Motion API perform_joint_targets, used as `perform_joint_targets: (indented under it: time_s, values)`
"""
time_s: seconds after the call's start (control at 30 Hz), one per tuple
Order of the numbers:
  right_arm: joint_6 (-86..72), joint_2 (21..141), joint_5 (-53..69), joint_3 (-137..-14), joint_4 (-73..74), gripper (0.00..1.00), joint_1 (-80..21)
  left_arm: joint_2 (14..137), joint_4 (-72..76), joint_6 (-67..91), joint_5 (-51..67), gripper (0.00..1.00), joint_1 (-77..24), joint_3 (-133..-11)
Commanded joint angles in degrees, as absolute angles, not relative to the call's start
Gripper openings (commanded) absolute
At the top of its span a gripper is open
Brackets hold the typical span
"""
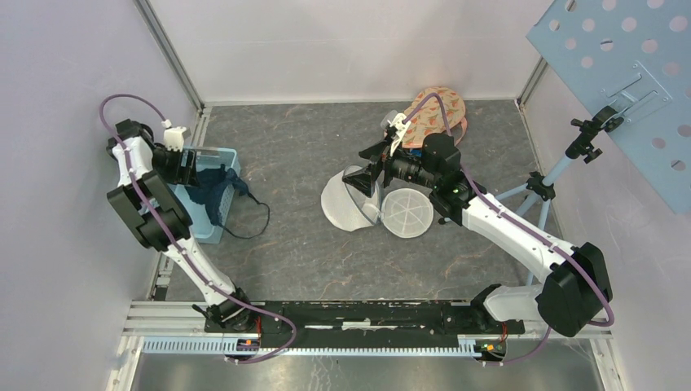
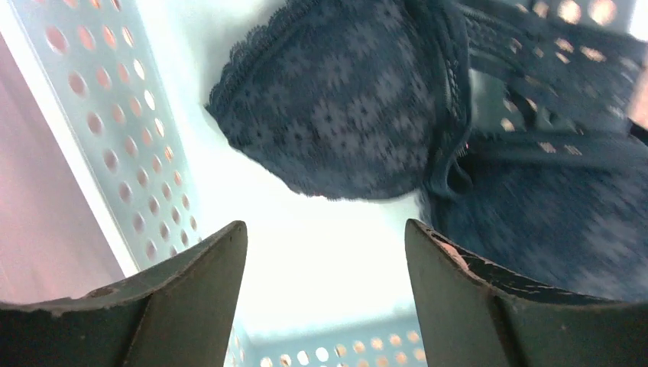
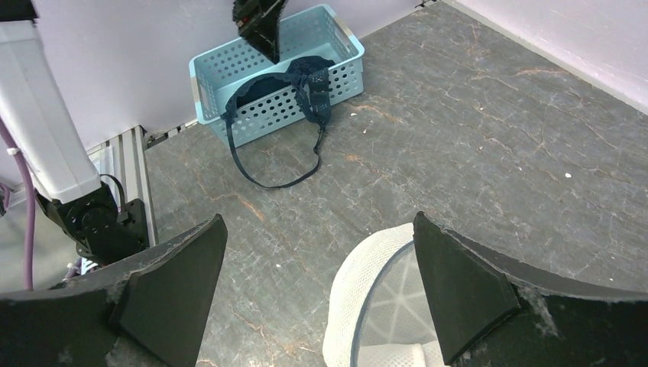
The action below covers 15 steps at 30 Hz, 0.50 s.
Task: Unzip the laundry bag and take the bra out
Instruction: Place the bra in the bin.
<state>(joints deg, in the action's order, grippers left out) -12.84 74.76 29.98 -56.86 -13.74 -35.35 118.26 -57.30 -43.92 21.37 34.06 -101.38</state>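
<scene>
Navy lace bra lies inside the blue basket, one strap hanging over its wall. My left gripper hovers above the basket, fingers apart, holding nothing. My right gripper, well apart from it, stands spread wide over the laundry bag.

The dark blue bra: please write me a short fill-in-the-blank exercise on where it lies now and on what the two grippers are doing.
1. The dark blue bra lies in the light blue ____.
2. The left gripper, above the bra, has its jaws ____ and holds nothing.
3. The right gripper hovers over the white mesh laundry ____.
Missing words: basket; open; bag.
</scene>
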Motion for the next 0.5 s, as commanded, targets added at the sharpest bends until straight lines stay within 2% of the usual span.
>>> perform_joint_targets:
  time_s: [0.0,0.27,0.47]
  values:
    - [-13.36,74.29,31.04,-56.60,-16.69,0.98,-35.37,106.16,-58.39,-44.56,21.28,0.85,34.39,-96.50]
    - [-12.94,73.35,31.12,-56.42,-16.51,0.98,-35.35,99.85,-74.43,-49.80,30.29,0.87,33.97,-99.18]
    - [-12.53,73.28,31.20,-56.42,-16.25,0.98,-35.42,95.13,-83.58,-57.68,32.33,0.85,31.85,-94.61]
